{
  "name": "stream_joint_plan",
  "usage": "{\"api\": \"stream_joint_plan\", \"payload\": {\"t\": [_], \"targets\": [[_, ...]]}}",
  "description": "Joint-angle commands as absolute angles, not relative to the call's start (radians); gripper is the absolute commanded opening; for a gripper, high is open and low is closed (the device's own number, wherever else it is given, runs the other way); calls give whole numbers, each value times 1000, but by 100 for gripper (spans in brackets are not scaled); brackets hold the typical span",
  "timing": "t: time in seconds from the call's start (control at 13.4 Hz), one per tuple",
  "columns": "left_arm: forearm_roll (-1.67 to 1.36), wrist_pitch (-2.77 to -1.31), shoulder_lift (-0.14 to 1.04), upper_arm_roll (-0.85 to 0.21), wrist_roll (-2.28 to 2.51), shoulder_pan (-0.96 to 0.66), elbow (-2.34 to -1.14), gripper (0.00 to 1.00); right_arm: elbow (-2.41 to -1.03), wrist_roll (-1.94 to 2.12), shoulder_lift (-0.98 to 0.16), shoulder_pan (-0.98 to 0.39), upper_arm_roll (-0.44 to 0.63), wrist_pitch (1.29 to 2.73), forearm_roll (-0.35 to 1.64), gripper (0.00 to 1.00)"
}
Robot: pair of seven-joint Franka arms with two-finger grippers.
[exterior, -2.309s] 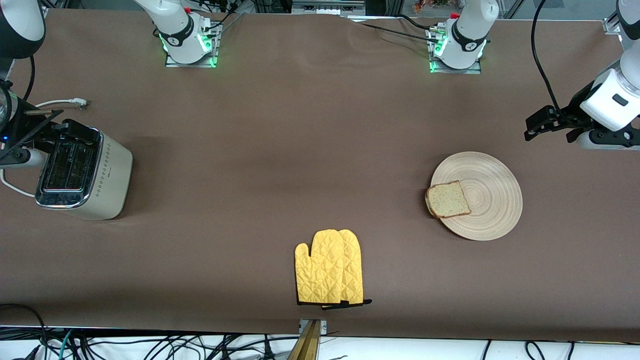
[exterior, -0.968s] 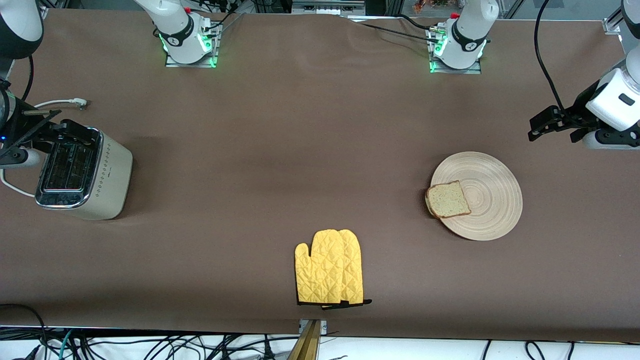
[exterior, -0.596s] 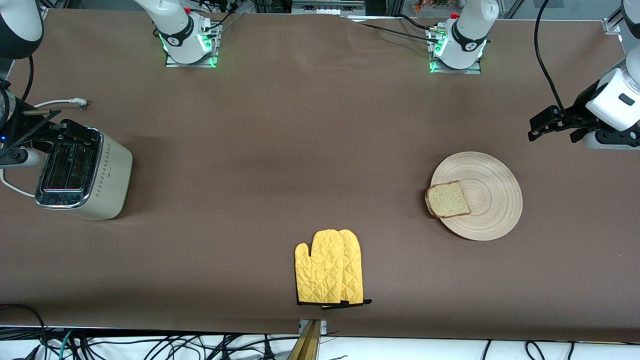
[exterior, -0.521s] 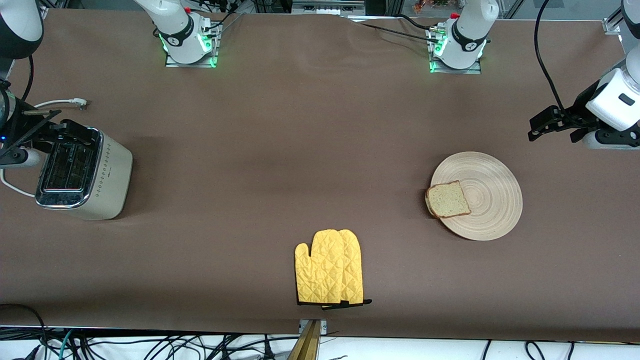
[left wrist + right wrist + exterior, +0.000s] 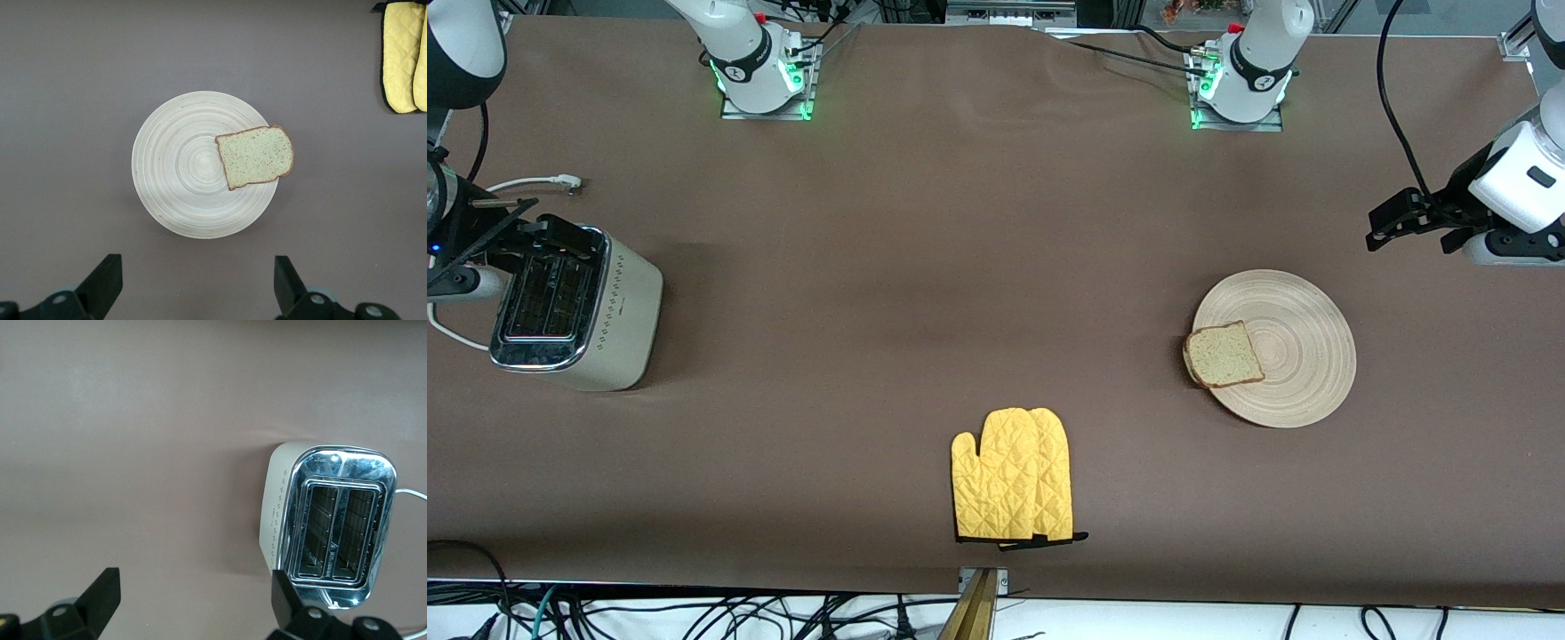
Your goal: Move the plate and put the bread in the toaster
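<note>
Left gripper open, empty, up over bare table near the plate at the left arm's end. Right gripper open, empty, over the toaster at the right arm's end, waiting. Nothing done yet: bread lies flat on the plate's rim, overhanging toward the toaster. Toaster slots face up, long axis running toward the front camera.
</note>
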State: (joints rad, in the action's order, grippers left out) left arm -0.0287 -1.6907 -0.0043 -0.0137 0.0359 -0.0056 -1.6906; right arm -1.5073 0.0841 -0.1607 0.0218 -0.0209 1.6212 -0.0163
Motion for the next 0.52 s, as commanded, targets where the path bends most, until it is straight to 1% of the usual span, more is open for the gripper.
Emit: {"api": "stream_joint_plan", "payload": {"t": [0.0,0.45], "targets": [[3,-1672,3,-14,43,-6,-1664,100,-1486,75,-167,23,-21,1615,-25,100],[2,-1661,3,-15,41,-6,-1666,100,-1485,77,-169,21,-21,1615,-25,100]]}}
